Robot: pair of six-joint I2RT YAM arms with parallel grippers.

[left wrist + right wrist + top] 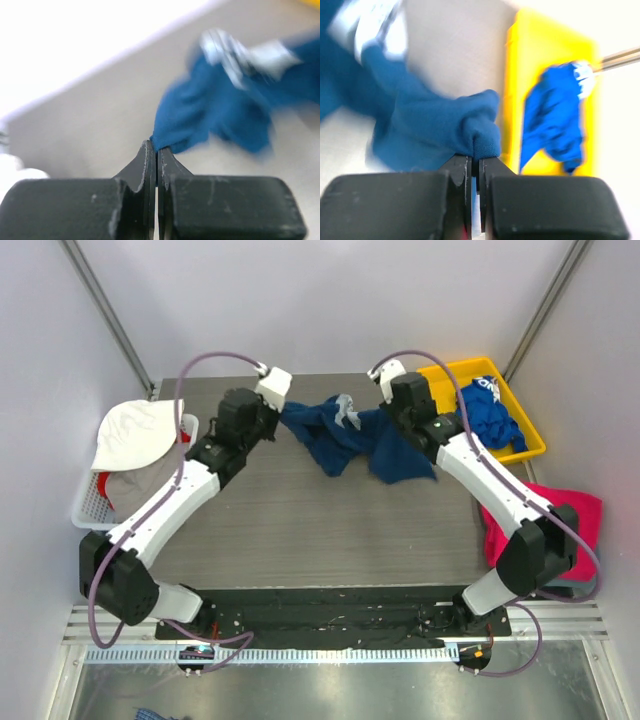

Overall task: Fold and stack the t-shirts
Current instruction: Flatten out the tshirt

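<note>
The navy t-shirt (345, 438) hangs bunched between my grippers over the back middle of the table, a bit of its white print (347, 410) showing. My left gripper (272, 420) is shut on its left edge; the left wrist view shows the cloth (200, 117) pinched at the fingertips (156, 149). My right gripper (390, 418) is shut on a fold at its right side, seen as cloth (445, 125) in the right wrist view. The royal-blue t-shirt (490, 415) with white lettering lies in the yellow tray (532, 445). The magenta-pink t-shirt (560, 515) lies at the table's right edge, partly under my right arm.
A white basket (85, 502) at the left edge holds white and beige cloth (135, 435). The grey table (300, 530) stretches between the arms. White walls close in at the back and both sides.
</note>
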